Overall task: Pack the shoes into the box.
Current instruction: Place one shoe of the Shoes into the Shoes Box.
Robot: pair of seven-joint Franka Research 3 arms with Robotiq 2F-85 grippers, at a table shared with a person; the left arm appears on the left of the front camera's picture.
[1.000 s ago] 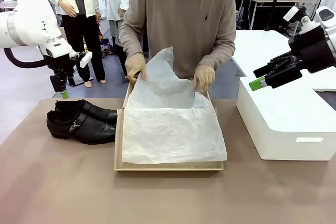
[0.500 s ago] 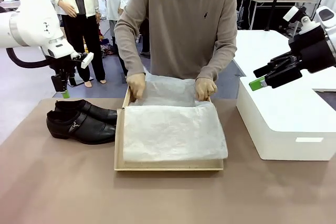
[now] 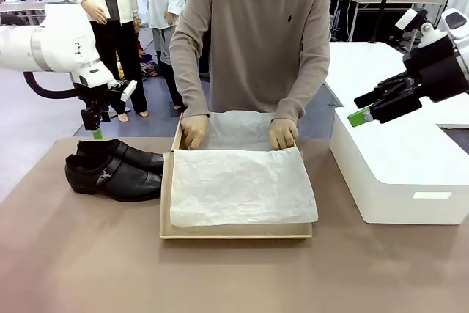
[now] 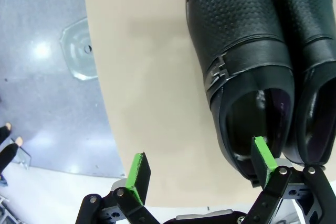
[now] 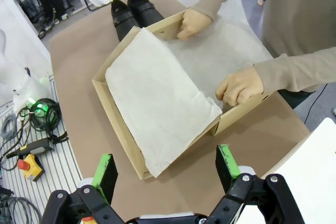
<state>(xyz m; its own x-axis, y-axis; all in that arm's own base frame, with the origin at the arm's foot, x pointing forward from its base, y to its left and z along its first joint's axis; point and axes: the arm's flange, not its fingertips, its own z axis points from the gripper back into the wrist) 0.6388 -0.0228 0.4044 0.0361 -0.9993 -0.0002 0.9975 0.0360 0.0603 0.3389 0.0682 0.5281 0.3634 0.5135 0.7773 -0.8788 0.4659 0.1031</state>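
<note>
The two glossy black shoes [image 3: 113, 168] lie side by side on the table's left, toes pointing at the box [image 3: 234, 233]. White tissue paper [image 3: 242, 185] covers the tan box's inside. Both of the person's hands [image 3: 194, 131] press the paper down at the far wall. My left gripper [image 3: 96, 128] hangs open just above the shoes' heel ends. In the left wrist view the open gripper [image 4: 202, 166] looks down on the buckled shoe [image 4: 239, 51], one pad over its opening. My right gripper [image 3: 366, 111] stands open, high above the white block; from there the gripper [image 5: 167, 169] overlooks the box [image 5: 118, 124].
A large white block [image 3: 399, 174] takes up the table's right side, close to the box. Bare tabletop [image 3: 88, 254] stretches along the near side. The table's left edge [image 4: 100, 103] runs just beside the shoes. Dressed mannequins stand in the background.
The person has pushed the raised tissue paper down flat into the box. My left arm has shifted right and a little lower, over the shoes' heels. The right arm has not moved.
</note>
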